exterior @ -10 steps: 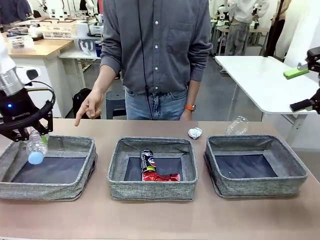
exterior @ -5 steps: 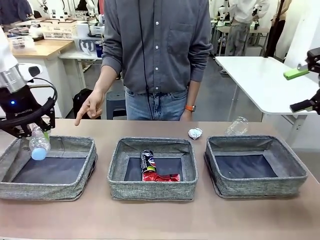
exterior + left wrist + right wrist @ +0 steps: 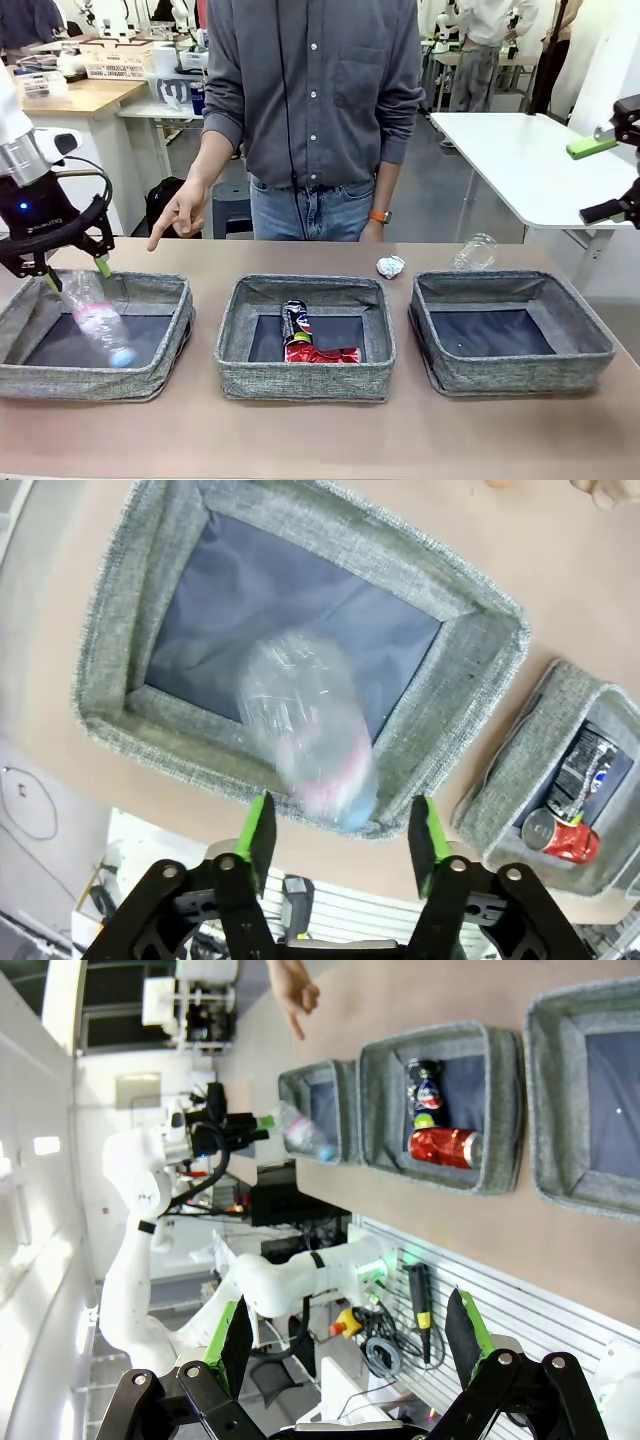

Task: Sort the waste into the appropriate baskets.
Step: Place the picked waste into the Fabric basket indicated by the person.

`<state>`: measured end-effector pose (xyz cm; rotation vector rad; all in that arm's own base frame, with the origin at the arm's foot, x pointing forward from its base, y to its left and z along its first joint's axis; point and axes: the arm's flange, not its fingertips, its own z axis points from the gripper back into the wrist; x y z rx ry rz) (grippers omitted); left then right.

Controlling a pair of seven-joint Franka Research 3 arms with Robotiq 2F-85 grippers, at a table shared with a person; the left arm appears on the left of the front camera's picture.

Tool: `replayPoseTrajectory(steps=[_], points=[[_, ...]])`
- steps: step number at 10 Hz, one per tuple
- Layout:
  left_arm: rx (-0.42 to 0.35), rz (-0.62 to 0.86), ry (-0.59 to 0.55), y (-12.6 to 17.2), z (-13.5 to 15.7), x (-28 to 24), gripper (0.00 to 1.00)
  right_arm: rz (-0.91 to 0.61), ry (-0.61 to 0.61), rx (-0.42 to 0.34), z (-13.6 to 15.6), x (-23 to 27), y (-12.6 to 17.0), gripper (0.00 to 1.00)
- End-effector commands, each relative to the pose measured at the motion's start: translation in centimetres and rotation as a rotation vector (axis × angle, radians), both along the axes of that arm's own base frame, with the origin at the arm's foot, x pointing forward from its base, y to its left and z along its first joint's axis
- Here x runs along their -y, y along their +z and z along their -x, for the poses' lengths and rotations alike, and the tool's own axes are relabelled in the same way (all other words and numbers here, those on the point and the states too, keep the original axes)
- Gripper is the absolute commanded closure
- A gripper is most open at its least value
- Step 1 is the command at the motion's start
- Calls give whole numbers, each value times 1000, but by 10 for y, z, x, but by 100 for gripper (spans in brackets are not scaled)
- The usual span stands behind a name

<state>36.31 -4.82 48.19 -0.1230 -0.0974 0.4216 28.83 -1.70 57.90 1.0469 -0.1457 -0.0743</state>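
My left gripper (image 3: 74, 271) hangs open over the left basket (image 3: 100, 381). Just below it a clear plastic bottle (image 3: 99, 320) tilts inside that basket, free of the fingers. From the left wrist view the bottle (image 3: 305, 730) is a blur over the basket's dark bottom, beyond my open left gripper (image 3: 343, 830). A red can (image 3: 322, 353) and a dark printed can (image 3: 295, 321) lie in the middle basket (image 3: 305, 382). Behind the baskets, a foil ball (image 3: 390, 266) and a second clear bottle (image 3: 473, 251) rest on the table. My right gripper (image 3: 601, 178) is raised at the far right, open and holding nothing.
The right basket (image 3: 510, 375) has nothing in it. A person stands at the far side, one hand (image 3: 176, 218) pointing down toward the left basket. A bare strip of table runs along the front edge.
My left gripper has opened and let go of the clear bottle, which has dropped from between the fingers down into the left basket. The right arm has stayed still.
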Motion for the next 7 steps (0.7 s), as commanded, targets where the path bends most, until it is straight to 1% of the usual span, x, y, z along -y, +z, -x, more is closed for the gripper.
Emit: replayPoseTrajectory(steps=[1,7], points=[[8,-2,27,-2,-1,1,0,-2,5,-4,2,2,0,0],[31,1,-7,9,2,12,0,-2,5,-4,2,2,0,0]])
